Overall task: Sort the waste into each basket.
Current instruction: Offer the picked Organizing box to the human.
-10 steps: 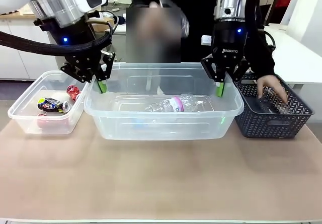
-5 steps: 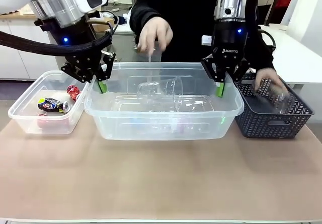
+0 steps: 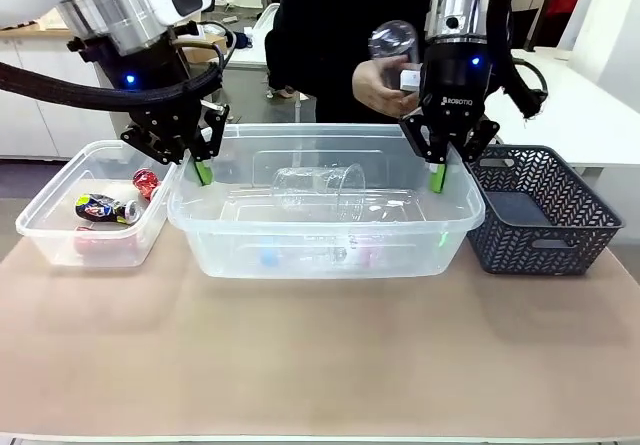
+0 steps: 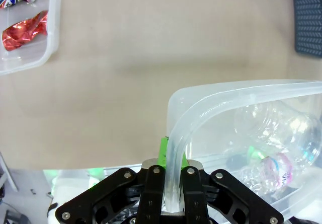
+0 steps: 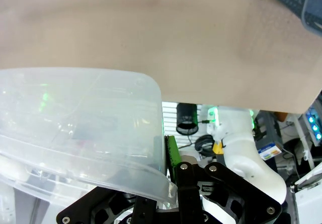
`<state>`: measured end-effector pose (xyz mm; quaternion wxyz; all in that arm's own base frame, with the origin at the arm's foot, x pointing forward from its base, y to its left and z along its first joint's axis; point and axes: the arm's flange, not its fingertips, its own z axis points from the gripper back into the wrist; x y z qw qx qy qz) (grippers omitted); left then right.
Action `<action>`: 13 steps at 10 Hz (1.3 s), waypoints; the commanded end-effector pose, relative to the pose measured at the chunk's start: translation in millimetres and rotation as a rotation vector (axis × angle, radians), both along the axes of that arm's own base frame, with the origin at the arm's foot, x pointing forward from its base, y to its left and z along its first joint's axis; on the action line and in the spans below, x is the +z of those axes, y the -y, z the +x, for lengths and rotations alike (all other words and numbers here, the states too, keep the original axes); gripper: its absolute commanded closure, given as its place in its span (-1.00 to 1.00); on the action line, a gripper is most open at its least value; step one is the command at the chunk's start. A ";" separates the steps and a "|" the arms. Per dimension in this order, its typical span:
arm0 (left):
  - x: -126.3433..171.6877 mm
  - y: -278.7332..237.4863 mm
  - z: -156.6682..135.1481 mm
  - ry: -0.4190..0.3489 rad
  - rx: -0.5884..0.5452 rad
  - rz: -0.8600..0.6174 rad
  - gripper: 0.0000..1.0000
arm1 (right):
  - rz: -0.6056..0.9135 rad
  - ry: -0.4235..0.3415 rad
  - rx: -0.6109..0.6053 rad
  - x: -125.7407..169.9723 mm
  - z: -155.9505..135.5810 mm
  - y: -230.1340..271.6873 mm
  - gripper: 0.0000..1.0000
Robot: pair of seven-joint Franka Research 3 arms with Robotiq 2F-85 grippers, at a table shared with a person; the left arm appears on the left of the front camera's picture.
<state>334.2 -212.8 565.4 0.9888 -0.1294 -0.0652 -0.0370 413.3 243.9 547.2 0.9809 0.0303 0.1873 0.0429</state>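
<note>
Both end effectors clamp the big tub's rim.
Left end effector (image 3: pixel 203 172) and right end effector (image 3: pixel 437 178) pinch the large tub (image 3: pixel 320 250); a hand (image 3: pixel 378 87) lifts what looks like a clear bottle (image 3: pixel 393 41).

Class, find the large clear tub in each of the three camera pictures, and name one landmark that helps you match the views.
Front view: large clear tub at centre, between both grippers.
Left wrist view: its rounded corner at lower right, rim clamped in the left gripper.
Right wrist view: its corner at lower left.
Shared landmark: the dark mesh basket.

Both arms hung vertical; left gripper (image 3: pixel 203 172) and right gripper (image 3: pixel 437 177) were clamped closed; the person's hand (image 3: pixel 376 87) was raised.
</note>
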 end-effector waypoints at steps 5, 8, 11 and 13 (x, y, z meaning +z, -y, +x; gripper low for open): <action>1.5 -3.0 -1.9 0.012 0.019 0.012 1.00 | 0.003 -0.002 0.007 1.1 -2.9 -1.0 1.00; 1.5 -3.0 -1.9 0.012 0.019 0.012 1.00 | 0.003 -0.002 0.007 1.1 -2.9 -1.0 1.00; 1.5 -3.0 -1.9 0.012 0.019 0.012 1.00 | 0.003 -0.002 0.007 1.1 -2.9 -1.0 1.00; 1.5 -3.0 -1.9 0.012 0.019 0.012 1.00 | 0.003 -0.002 0.007 1.1 -2.9 -1.0 1.00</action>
